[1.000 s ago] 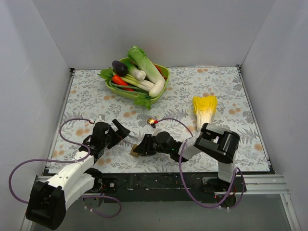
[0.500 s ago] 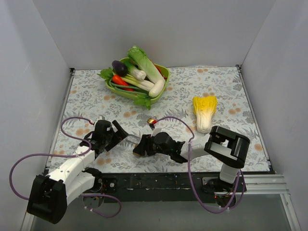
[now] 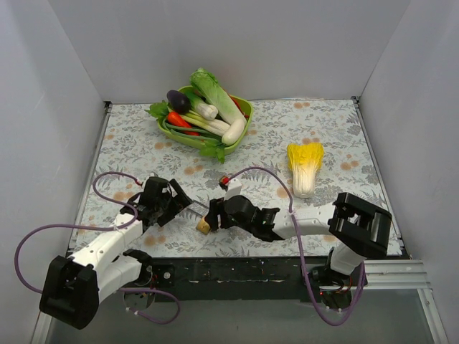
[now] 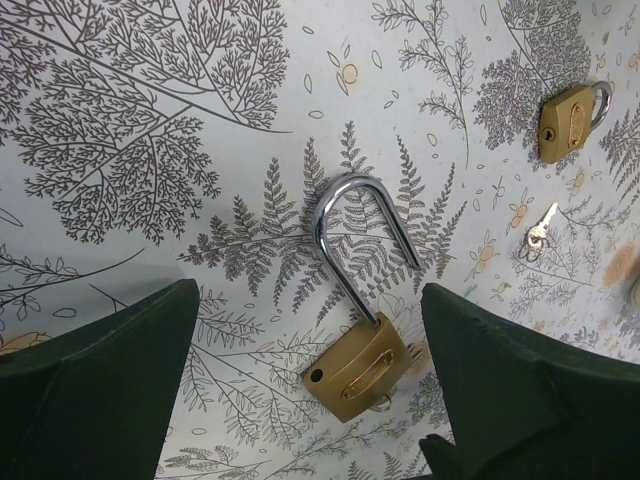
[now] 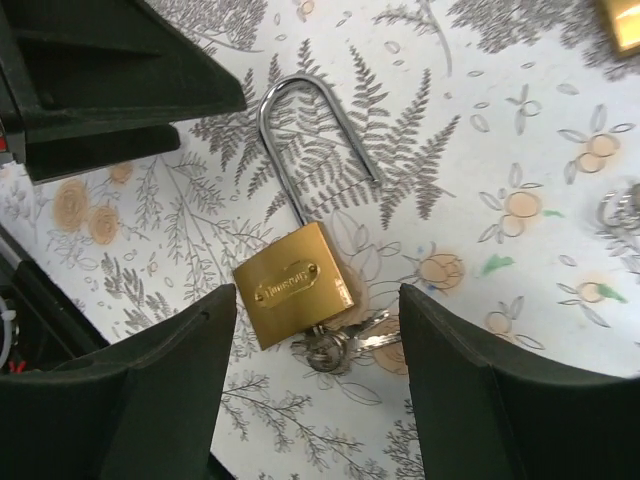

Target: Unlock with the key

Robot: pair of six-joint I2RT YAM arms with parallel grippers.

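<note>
The larger brass padlock (image 4: 355, 368) lies flat on the patterned mat, its silver shackle (image 4: 345, 225) swung open with one end free of the body. It also shows in the right wrist view (image 5: 293, 283) and the top view (image 3: 204, 226). Grey keys on a ring (image 5: 348, 343) stick out from under its bottom edge. Another tiny grey key (image 4: 540, 228) lies apart, near the small brass padlock (image 4: 570, 118). My left gripper (image 4: 310, 400) is open around the larger padlock without touching it. My right gripper (image 5: 310, 390) is open just behind its key end.
A green basket (image 3: 244, 107) of vegetables stands at the back of the mat. A yellow cabbage (image 3: 304, 166) lies at the right. The small padlock (image 3: 226, 180) sits just behind my right gripper (image 3: 210, 215). Purple cables loop beside both arms.
The right arm's elbow has swung to the right and down. The larger padlock now lies uncovered on the mat between the two open grippers. The left gripper has edged slightly forward.
</note>
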